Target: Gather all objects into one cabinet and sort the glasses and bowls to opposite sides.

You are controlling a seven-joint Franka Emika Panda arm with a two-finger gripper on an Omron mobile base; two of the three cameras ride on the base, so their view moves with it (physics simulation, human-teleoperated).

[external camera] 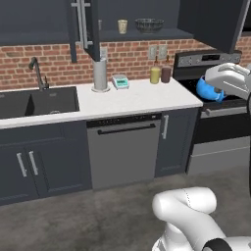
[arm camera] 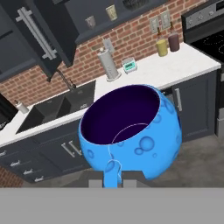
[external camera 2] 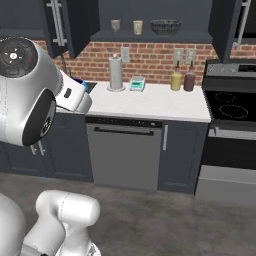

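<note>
- Your gripper point(arm camera: 112, 180) is clamped on the handle of the blue bowl point(arm camera: 131, 131), carrying it in mid-air well below the open cabinet point(external camera 2: 150, 36).
- On that cabinet's shelf, the two cups point(external camera 2: 137, 27) stand left and the dark bowl point(external camera 2: 165, 26) right, so aim for the dark bowl's side.

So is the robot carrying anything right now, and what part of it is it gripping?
Yes: the hand is shut on the blue bowl, pinching its handle on the side nearest the hand, with the bowl's opening in full sight.
</note>
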